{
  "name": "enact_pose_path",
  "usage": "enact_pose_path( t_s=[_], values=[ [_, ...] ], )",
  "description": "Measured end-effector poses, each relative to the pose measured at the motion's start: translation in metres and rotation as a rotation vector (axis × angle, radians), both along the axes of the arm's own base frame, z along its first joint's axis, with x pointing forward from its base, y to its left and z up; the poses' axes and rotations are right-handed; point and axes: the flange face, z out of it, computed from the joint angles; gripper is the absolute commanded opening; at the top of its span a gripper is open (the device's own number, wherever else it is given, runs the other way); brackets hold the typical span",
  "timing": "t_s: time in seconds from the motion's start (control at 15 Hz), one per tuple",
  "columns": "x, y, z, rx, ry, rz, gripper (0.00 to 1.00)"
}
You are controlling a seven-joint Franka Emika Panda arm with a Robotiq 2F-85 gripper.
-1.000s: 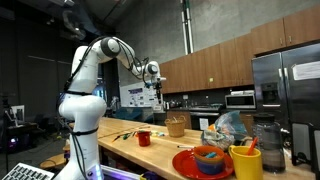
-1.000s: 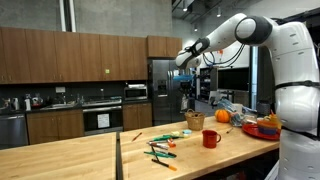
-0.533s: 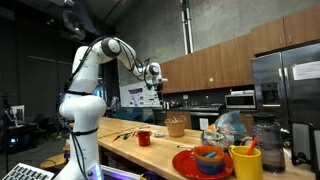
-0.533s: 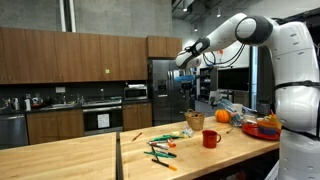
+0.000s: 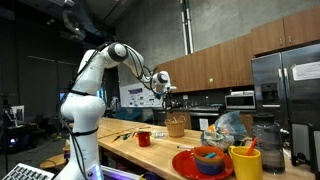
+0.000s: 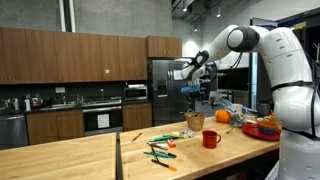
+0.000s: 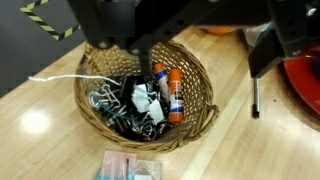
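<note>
The end effector (image 7: 205, 60) is released, its fingers spread wide with nothing between them. It hangs well above the wicker basket (image 7: 196, 124), which sits on the wooden bench (image 7: 40, 125). Inside the basket lie black binder clips (image 7: 120, 110) and two orange-capped glue sticks (image 7: 168, 90), and a white cord (image 7: 55, 77) trails out over its rim. Just beside the basket lies a pale packet (image 7: 130, 167). A dark pen (image 7: 254, 100) lies near the basket's opposite side. In an exterior view a red mug (image 6: 210, 139) stands near the basket.
</note>
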Motion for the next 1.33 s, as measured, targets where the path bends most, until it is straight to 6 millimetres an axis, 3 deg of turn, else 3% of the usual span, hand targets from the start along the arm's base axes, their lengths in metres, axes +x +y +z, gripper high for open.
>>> enact_pose_path(
  t_s=[0.33, 0.67, 0.93, 1.33],
  values=[
    [-0.001, -0.023, -0.057, 0.006, 0.055, -0.105, 1.00],
    [-0.001, -0.039, -0.085, 0.033, 0.040, -0.170, 1.00],
    [0.001, -0.046, -0.086, 0.051, 0.009, -0.197, 1.00],
    [0.014, -0.045, -0.064, 0.038, -0.070, -0.182, 1.00]
  ],
)
